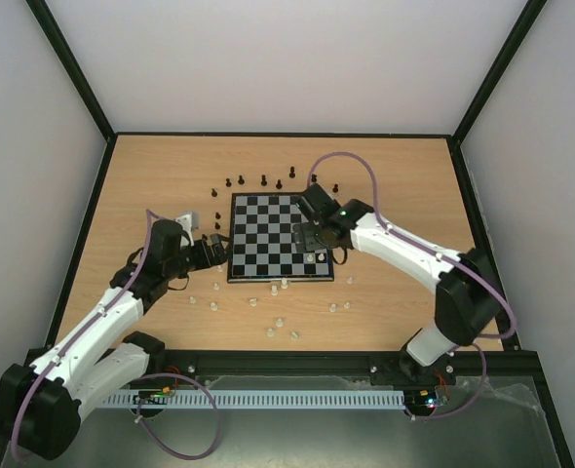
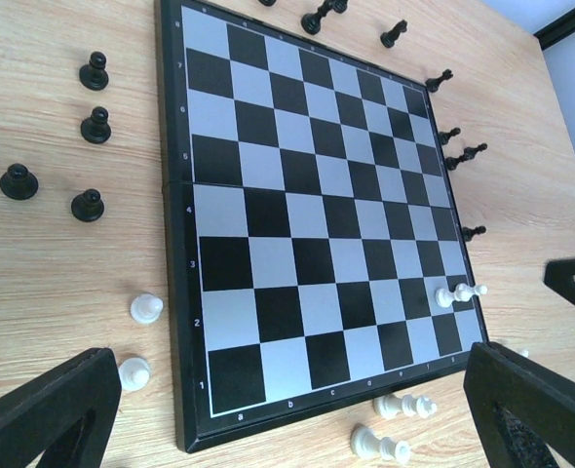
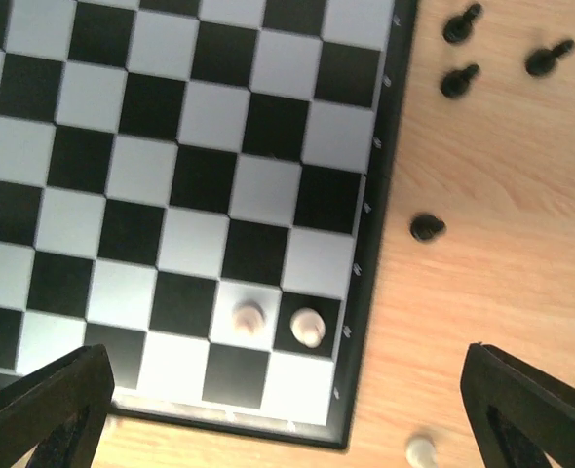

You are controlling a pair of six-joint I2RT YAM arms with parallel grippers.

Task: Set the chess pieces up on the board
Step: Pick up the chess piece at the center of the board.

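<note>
The board (image 1: 268, 234) lies mid-table with two cream-white pieces (image 1: 319, 256) on its near right corner; they also show in the right wrist view (image 3: 308, 327) and the left wrist view (image 2: 458, 292). My right gripper (image 1: 312, 237) hovers open and empty over that corner (image 3: 287, 390). My left gripper (image 1: 214, 250) is open and empty at the board's left edge, above its near left corner (image 2: 287, 390). Black pieces (image 1: 264, 180) stand off the board along its far edge and left side (image 2: 96, 125). White pieces (image 1: 272, 289) lie scattered in front of it.
In the left wrist view two white pieces (image 2: 404, 405) stand upright by the board's near edge, and two more (image 2: 146, 308) stand left of it. A black rail (image 1: 287, 361) runs along the table's near edge. White walls enclose the table.
</note>
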